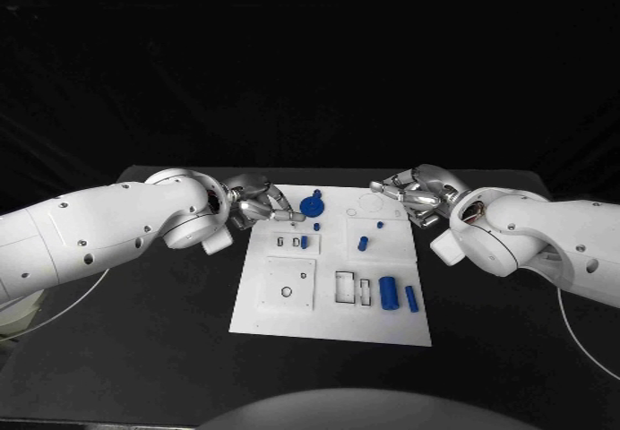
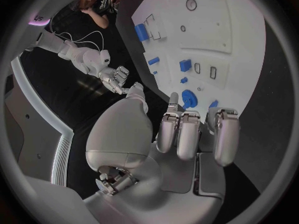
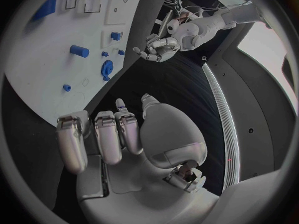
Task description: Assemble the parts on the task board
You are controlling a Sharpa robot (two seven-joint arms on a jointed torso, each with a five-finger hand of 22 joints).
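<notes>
The small recesses in the white task board [image 1: 331, 296] are hard to make out, and a blue gear-like part [image 1: 313, 206] stands just beside the left hand [image 1: 259, 204], by its fingertips. The board lies on the black desk [image 1: 155, 313] between the two hands, with two blue cylinders [image 1: 388, 292] lying well nearer the robot than either hand. The left hand and the right hand [image 1: 411, 193] both hover with fingers nearly closed, grasping nothing.

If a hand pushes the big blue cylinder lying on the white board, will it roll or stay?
The blue cylinder lies on its side on the flat task board, so it would probably roll sideways. It looks rigid and smooth, perhaps slippery to pinch.
</notes>
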